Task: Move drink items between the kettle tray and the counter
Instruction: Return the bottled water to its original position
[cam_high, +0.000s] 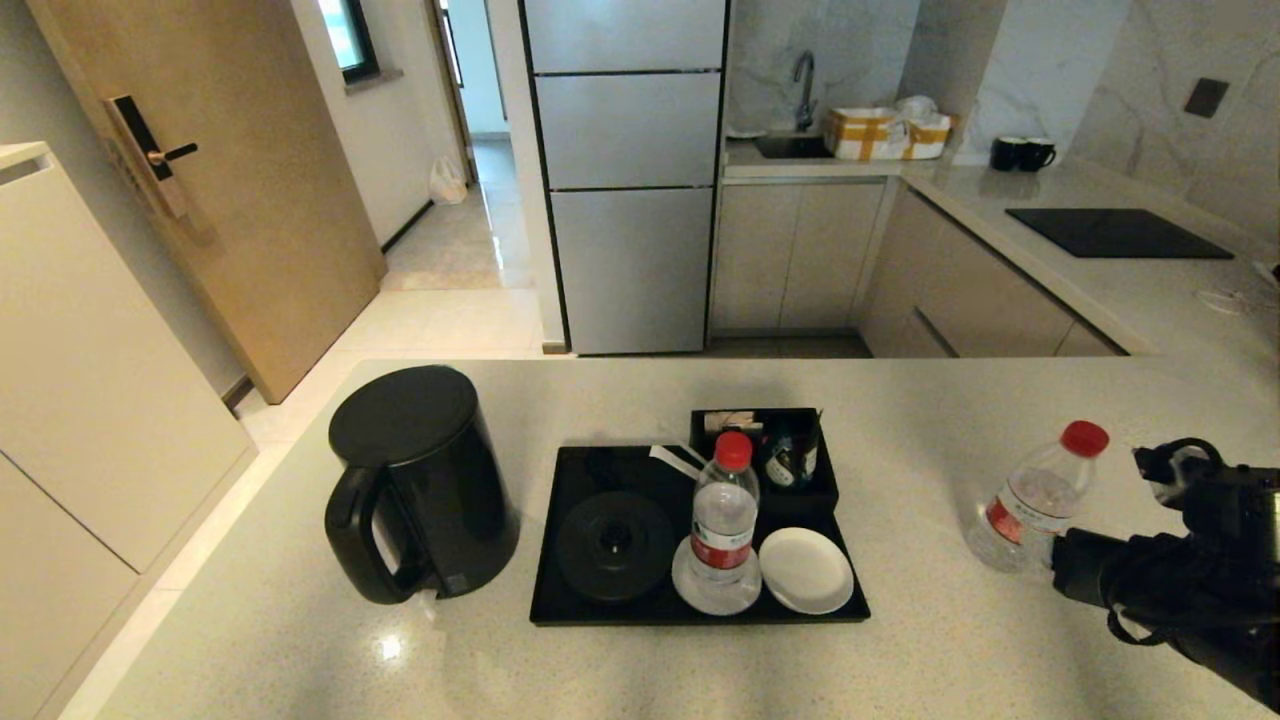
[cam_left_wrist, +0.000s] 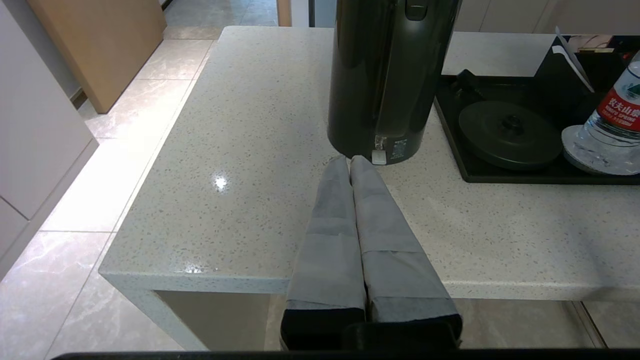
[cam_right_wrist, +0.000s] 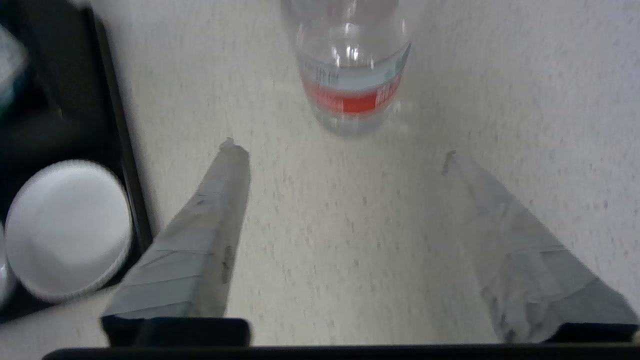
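My right gripper (cam_right_wrist: 340, 155) ends in two long tapering fingers (cam_right_wrist: 200, 250) wrapped in pale grey tape, with creases and small dark scuffs near the tips; behind them sits a black base. My left gripper (cam_left_wrist: 350, 160) wears the same grey wrap, banded in overlapping layers, above black mounts. Behind my right claw, my arm (cam_high: 1180, 580) is matte black, bulky, with looping black cables.

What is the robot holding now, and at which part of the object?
Nothing is held. The right gripper is open, with the water bottle standing free on the counter beyond its fingertips. The left gripper is shut on nothing, near the kettle.
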